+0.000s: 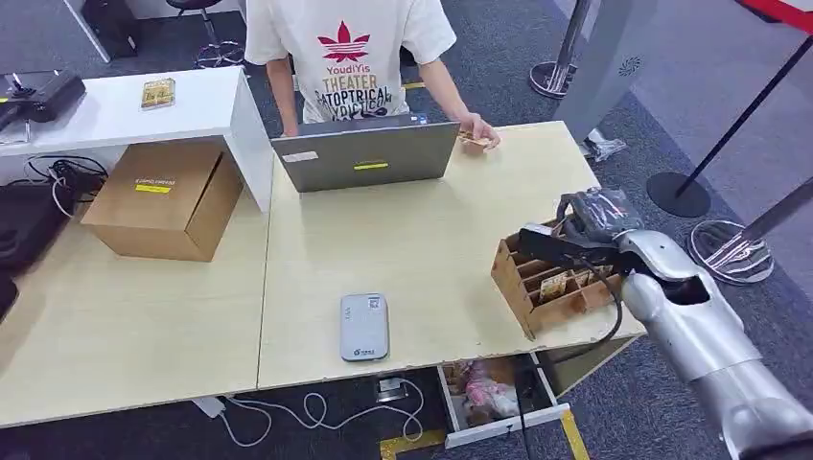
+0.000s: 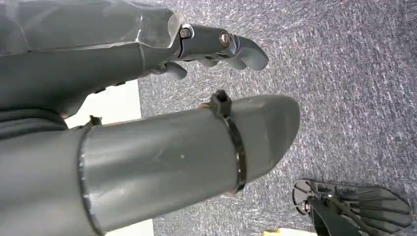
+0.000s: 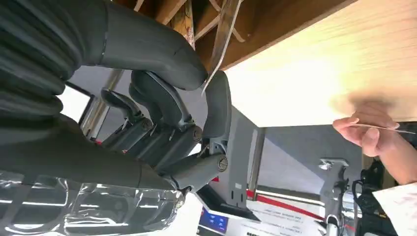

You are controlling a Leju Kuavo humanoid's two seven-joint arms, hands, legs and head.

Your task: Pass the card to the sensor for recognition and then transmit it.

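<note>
A wooden slotted card box (image 1: 533,305) stands at the table's right edge with a few cards in its slots. My right hand (image 1: 587,222) reaches into the box from above. In the right wrist view the thumb (image 3: 162,49) and a dark finger (image 3: 219,101) pinch a thin card (image 3: 224,29), seen edge-on against the box's wooden dividers. The grey sensor pad (image 1: 364,327) lies flat near the table's front edge, left of the box. My left hand (image 2: 216,44) hangs over grey carpet, fingers apart, holding nothing.
A person stands behind the table, their hand (image 1: 476,134) holding a card beside an open laptop (image 1: 367,153). A cardboard box (image 1: 168,196) sits at the left. An open drawer (image 1: 499,398) juts out under the table's front. Stanchion bases (image 1: 729,251) stand on the right.
</note>
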